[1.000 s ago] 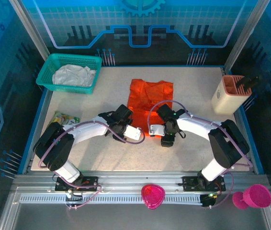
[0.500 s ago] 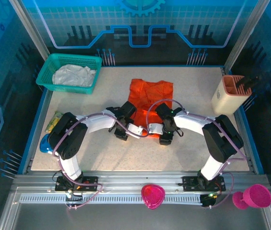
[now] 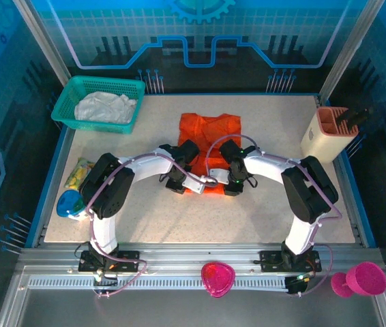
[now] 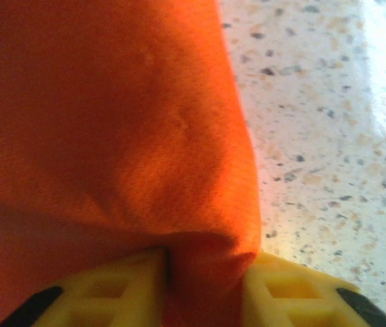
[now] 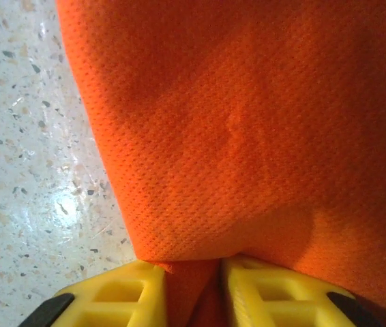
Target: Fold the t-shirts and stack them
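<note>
Orange t-shirt (image 3: 210,131): lies mid-counter (image 3: 275,204), near edge bunched up.
Left pincer (image 4: 203,289): clenched on that edge, cloth pinched between its yellow fingers (image 4: 111,293).
Right pincer (image 5: 193,286): likewise clenched on orange cloth.
White t-shirt (image 3: 104,107): crumpled in teal basket (image 3: 63,109), far-left corner.

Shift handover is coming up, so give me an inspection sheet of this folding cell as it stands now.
surface: speckled tabletop, glossy
job's things: orange t-shirt spread mid-table; white t-shirt bunched in teal basket
clutter: snack packet and blue object at left edge; beige holder at right; pink cups on front rail
end effectors: left end effector and right end effector each shut on the shirt's near edge
cables: lilac cable loops on both arms
surroundings: blue-panelled enclosure, aluminium frame
</note>
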